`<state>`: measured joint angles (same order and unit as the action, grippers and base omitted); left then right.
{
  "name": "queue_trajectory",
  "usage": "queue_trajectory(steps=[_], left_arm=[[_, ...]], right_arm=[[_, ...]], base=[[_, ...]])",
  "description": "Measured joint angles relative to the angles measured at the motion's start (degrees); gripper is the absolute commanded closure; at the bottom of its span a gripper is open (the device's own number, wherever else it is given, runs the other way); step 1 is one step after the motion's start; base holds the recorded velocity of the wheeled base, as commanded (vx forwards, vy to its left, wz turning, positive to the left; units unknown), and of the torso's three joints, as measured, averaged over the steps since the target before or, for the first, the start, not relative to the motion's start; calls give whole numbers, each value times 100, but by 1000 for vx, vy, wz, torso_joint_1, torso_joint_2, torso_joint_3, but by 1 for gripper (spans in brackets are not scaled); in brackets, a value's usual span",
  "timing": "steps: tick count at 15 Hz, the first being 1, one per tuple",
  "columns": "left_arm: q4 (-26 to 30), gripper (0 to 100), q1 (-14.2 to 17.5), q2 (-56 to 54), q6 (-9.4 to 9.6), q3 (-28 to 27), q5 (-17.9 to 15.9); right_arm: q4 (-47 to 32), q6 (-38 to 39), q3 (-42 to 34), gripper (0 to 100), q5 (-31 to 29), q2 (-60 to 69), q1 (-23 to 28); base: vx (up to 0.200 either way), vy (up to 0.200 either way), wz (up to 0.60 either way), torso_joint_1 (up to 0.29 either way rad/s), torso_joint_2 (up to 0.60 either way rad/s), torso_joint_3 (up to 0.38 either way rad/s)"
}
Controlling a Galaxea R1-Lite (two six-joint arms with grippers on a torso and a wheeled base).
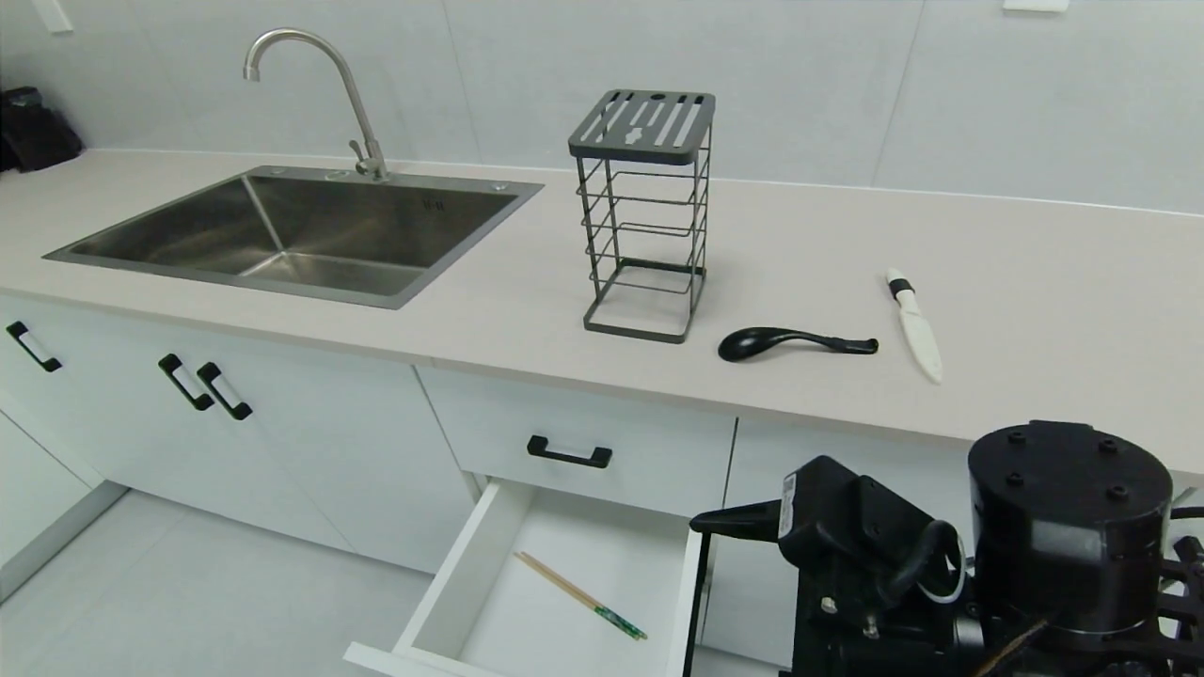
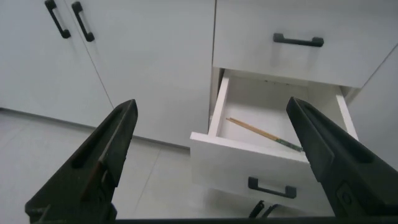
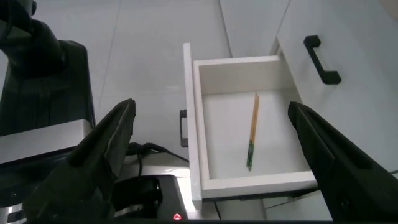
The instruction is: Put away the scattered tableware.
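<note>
The left gripper (image 2: 210, 106) and right gripper (image 3: 210, 107) are being held near the open drawer (image 1: 451, 583), fingers spread wide with nothing between them. A pair of chopsticks (image 1: 578, 595) is lying inside that drawer (green-tipped, set diagonally). On the countertop (image 1: 847, 235), a black spoon (image 1: 795, 342) and a white knife (image 1: 914, 324) are lying near each other, to the right of the wire rack (image 1: 647, 216).

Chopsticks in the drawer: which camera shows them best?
The right wrist view: it looks straight down on the chopsticks, whole, in the drawer. The head view catches them near its lower edge; the left wrist view sees them obliquely.
</note>
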<state>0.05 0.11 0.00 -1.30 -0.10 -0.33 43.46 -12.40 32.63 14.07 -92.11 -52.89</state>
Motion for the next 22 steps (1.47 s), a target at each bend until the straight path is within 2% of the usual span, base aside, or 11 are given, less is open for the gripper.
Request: queue_trajectory(steps=[6,10,13,16,17,19,22], left_arm=[[-7,0,5,0,2,0,-2],[0,0,5,0,0,0,-2],[-5,0,5,0,7,0,-2],[-5,0,2,0,0,-1,-2],[-5,0,5,0,0,-1,-2],[-5,0,5,0,2,0,-2],[-5,0,5,0,0,0,0]], right_arm=[[-22,80,129,0,-6,-100,9],[-174,107,581,0,121,-317,41],[-866,94,1003,0,583,-474,174],[-2732,-210,2120,0,1064,-670,351],[-3126,-471,2428,0,1125,-769,439],[-3309,-917,2748,0,1192,-998,657],[-3063,-990,2610,0,1201,-1158,878]], base=[[0,0,0,303,-516,-248],[0,0,0,281,-549,-266],[0,0,0,299,-577,-284],[0,0,0,177,-349,-162],[0,0,0,41,-76,-41],[0,0,0,0,0,0],[0,0,0,0,0,0]])
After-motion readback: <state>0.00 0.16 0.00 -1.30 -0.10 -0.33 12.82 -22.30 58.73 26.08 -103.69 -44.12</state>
